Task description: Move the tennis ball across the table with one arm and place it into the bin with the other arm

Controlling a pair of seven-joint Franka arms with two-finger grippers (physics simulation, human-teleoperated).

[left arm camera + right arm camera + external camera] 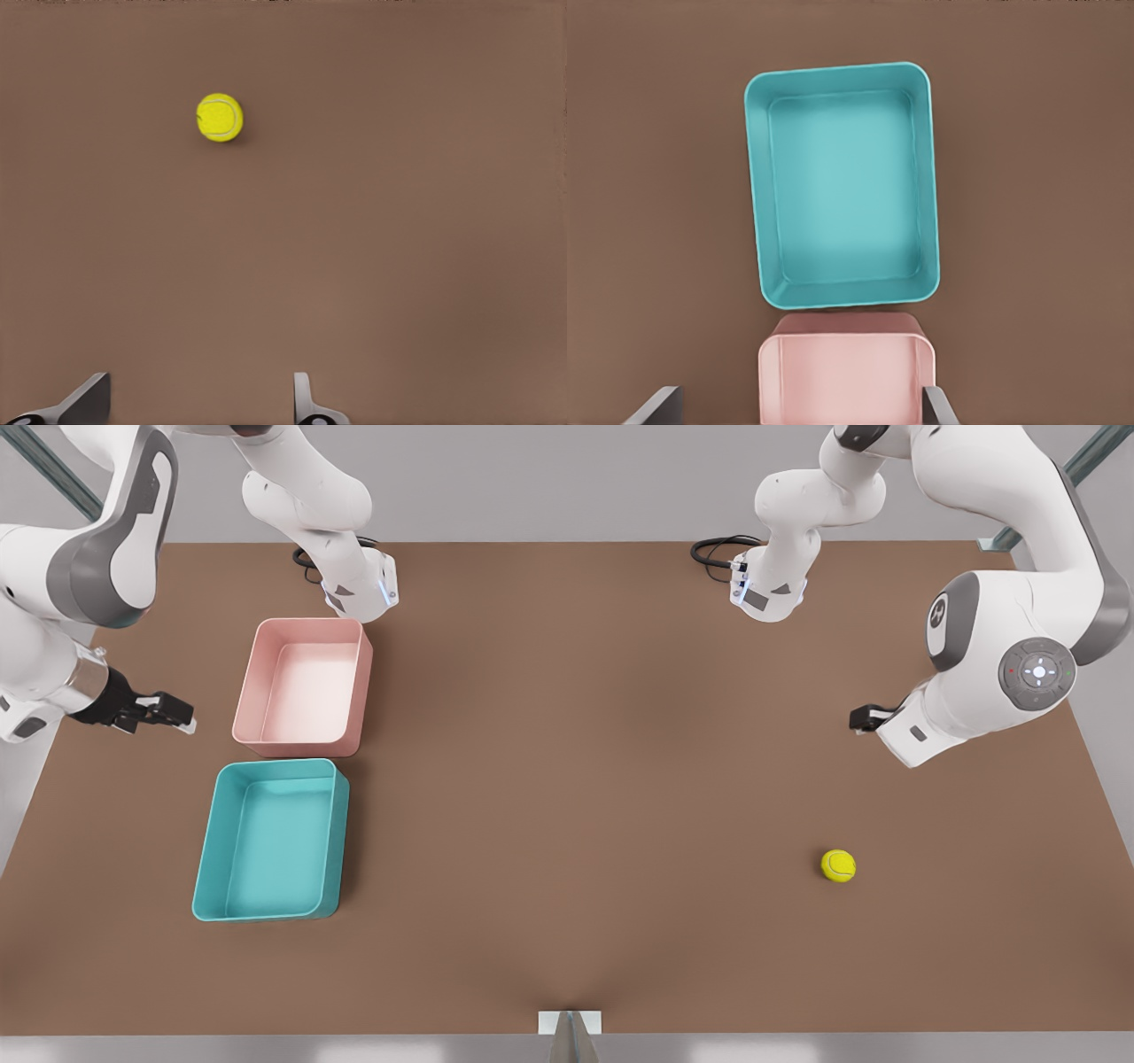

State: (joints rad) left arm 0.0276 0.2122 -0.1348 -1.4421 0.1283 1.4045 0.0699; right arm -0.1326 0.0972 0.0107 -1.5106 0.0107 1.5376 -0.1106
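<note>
brown table [567, 797], empty teal bin [270, 840] beside empty pink tub [304, 686]

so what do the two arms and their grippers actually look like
Both arms have glossy white rounded shells with grey joint panels. The arm at the front view's right has a round grey button pad with small red and green dots. Black cables coil at each base. The left gripper at the front view's right and the right gripper near the pink tub are black, with grey finger pads.

No readable text, label, brand name, number or sign appears on any object or arm in these views.
</note>
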